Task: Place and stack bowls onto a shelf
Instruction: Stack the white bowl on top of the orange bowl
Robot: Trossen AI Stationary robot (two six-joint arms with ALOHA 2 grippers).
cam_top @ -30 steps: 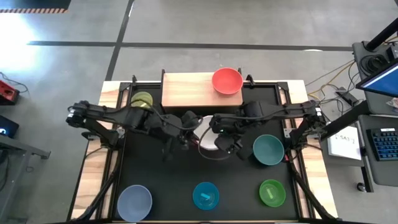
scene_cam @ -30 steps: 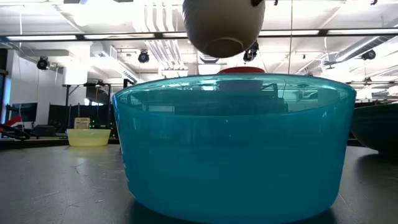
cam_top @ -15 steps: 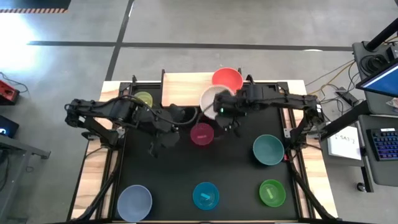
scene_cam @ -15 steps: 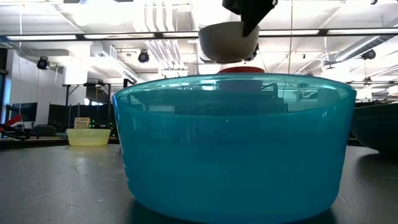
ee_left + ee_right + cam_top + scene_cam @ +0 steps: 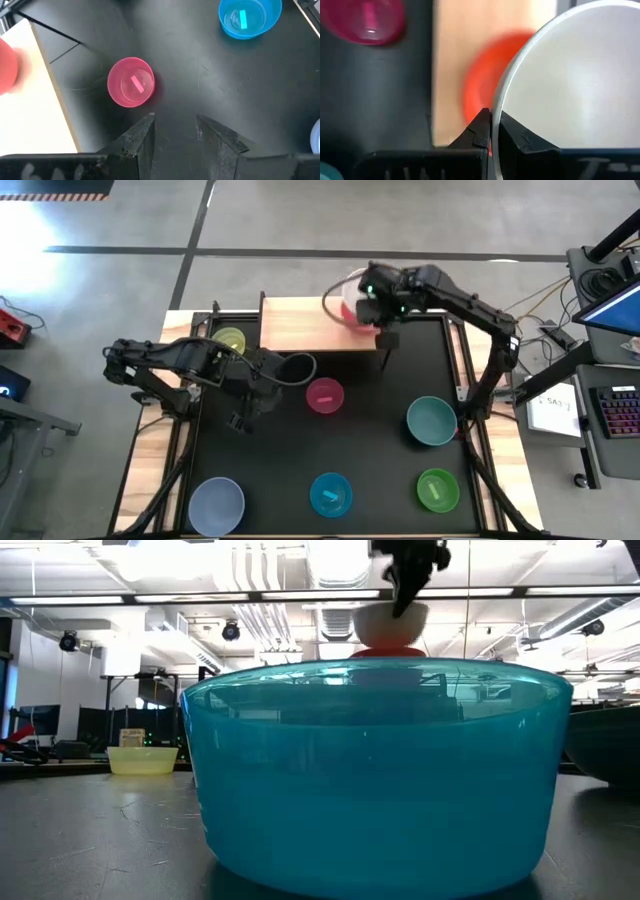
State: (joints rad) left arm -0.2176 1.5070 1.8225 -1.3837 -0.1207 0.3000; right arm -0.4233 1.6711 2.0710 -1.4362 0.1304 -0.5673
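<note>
The right pincer (image 5: 376, 308) has carried the white bowl (image 5: 338, 298) from over the middle of the worktop (image 5: 380, 430) up to the shelf (image 5: 300, 325) within the last second, and now holds it clamped by the rim, fingers closed tight on the wall, directly above the red bowl (image 5: 480, 95) that sits at the shelf's right end. In the low view the white bowl hangs just over the red one, not yet seated in it. The lift has uncovered the magenta bowl (image 5: 324, 396), which stands alone on the worktop near the shelf's front edge. The left pincer (image 5: 173, 137) has drawn back toward its own side; its fingers stand apart and hold nothing, pointing down at bare worktop beside the magenta bowl. So one bowl is placed, a second is about to nest in it, and I judge the next step is a straight lowering and release. The teal (image 5: 431, 421), green (image 5: 437, 490), bright blue (image 5: 331, 495), lavender-blue (image 5: 216, 505) and yellow-green (image 5: 229, 340) bowls are off the shelf
</note>
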